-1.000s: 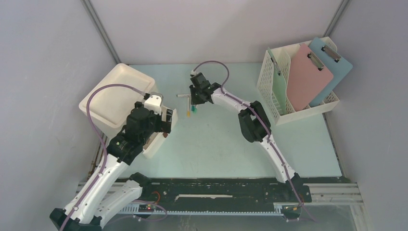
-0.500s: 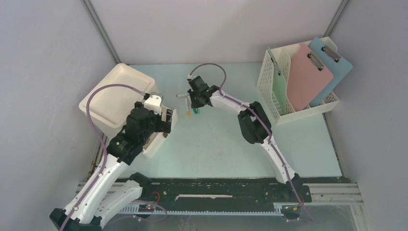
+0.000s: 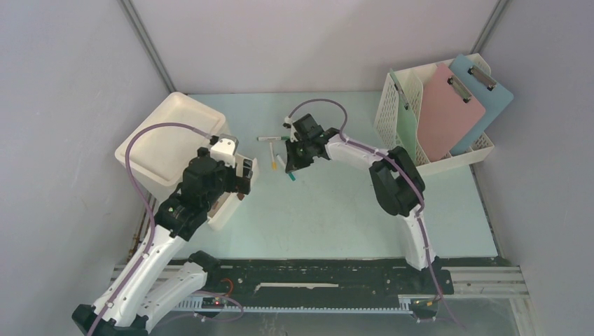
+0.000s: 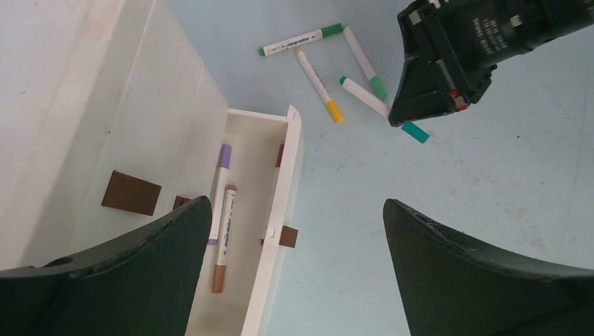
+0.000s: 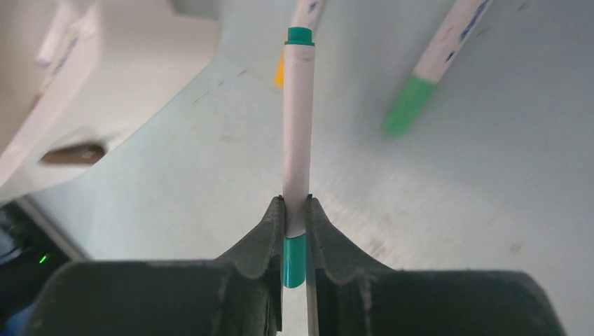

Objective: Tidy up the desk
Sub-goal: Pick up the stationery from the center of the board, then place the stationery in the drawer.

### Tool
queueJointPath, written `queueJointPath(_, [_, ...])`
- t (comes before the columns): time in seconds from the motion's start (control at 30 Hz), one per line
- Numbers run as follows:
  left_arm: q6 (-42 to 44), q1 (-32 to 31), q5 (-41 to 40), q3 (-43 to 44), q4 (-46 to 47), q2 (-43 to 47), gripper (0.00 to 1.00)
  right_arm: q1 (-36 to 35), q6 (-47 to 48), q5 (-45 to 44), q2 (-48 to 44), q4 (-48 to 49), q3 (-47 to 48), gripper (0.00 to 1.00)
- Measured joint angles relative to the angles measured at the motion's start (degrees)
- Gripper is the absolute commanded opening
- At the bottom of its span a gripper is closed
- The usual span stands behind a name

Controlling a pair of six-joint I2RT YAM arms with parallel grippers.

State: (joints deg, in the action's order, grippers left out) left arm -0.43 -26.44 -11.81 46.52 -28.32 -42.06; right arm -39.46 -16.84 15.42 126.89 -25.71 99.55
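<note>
**Teal Marker in Grasp: Transfer Hazards**

The right gripper (image 5: 295, 210) is pinched narrow on a teal-capped marker (image 5: 297, 140), clamping it close to one end, so most of the barrel projects past the fingertips. The left gripper (image 4: 295, 206) hangs spread wide and holding nothing above the open drawer (image 4: 291, 161) of the white bin (image 3: 157, 140). The desk (image 3: 336, 217) lies beneath both arms; the bin sits at its 9 o'clock edge. A yellow-capped marker (image 4: 319, 87) and two green-capped markers (image 4: 301, 40) lie loose at 10 o'clock from the right gripper.

Likely hazards:
- The off-centre grip may let the marker pivot or slip during travel.
- The drawer, at 8 o'clock from the right gripper, is narrow and already holds a purple marker (image 4: 223, 182) and a brown marker (image 4: 224, 238); the projecting barrel may strike its wall.
- The left gripper occupies the space above the drawer, so the arms may collide.
</note>
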Motion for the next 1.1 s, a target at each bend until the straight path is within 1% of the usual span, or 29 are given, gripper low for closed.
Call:
queueJointPath(0.2, [-0.7,0.3,2.3,0.0,0.8,0.2,1.00,1.6,0.1,9.0,-10.2,1.9,-8.5,0.00])
queueJointPath(0.37, [-1.6,1.5,6.1,0.0,2.6,0.3,1.00,5.0,1.1,16.0,-19.8,3.1,-16.7,0.00])
queueJointPath(0.47, [-3.5,2.3,9.4,0.0,4.0,0.1,1.00,7.3,1.6,19.9,-24.6,3.2,-20.4,0.00])
queueJointPath(0.63, [-9.8,2.6,17.2,0.0,8.8,-2.2,1.00,10.4,2.3,25.6,-29.1,3.3,-23.3,0.00])
queueJointPath(0.77, [-16.6,2.6,22.9,-0.3,15.0,-4.4,1.00,11.3,3.5,30.3,-31.5,3.2,-25.1,0.00])
queueJointPath(0.93, [-26.5,2.6,28.1,-4.6,28.6,-5.8,1.00,11.4,4.6,36.2,-33.7,3.3,-25.2,0.00])
queueJointPath(1.1, [-34.5,2.6,30.4,-10.3,42.0,-8.3,1.00,11.4,5.2,41.5,-35.3,3.3,-25.2,0.00])
